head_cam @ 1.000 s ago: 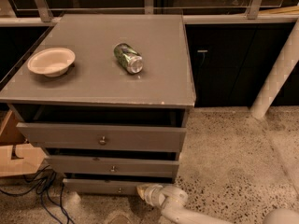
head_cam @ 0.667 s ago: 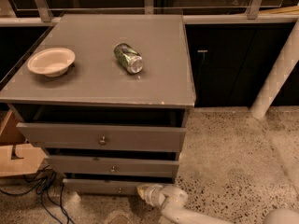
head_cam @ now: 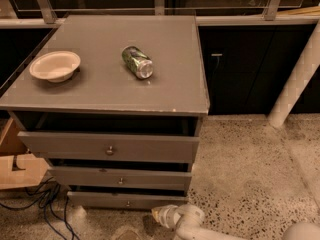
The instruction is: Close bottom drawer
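The bottom drawer (head_cam: pixel 125 200) is the lowest of three grey drawers in the cabinet, with a narrow front and a small round knob (head_cam: pixel 128 203). It stands pulled out a little, with a dark gap above its front. My gripper (head_cam: pixel 161 216) is low at the drawer's front right corner, just in front of the panel, at the end of my white arm that comes in from the lower right. I cannot tell whether it touches the panel.
A white bowl (head_cam: pixel 55 65) and a green can (head_cam: pixel 137 61) on its side lie on the cabinet top (head_cam: pixel 165 89). Wooden boxes (head_cam: pixel 20 169) and dark cables (head_cam: pixel 47 204) lie on the floor at the left. A white post (head_cam: pixel 295 84) stands at the right.
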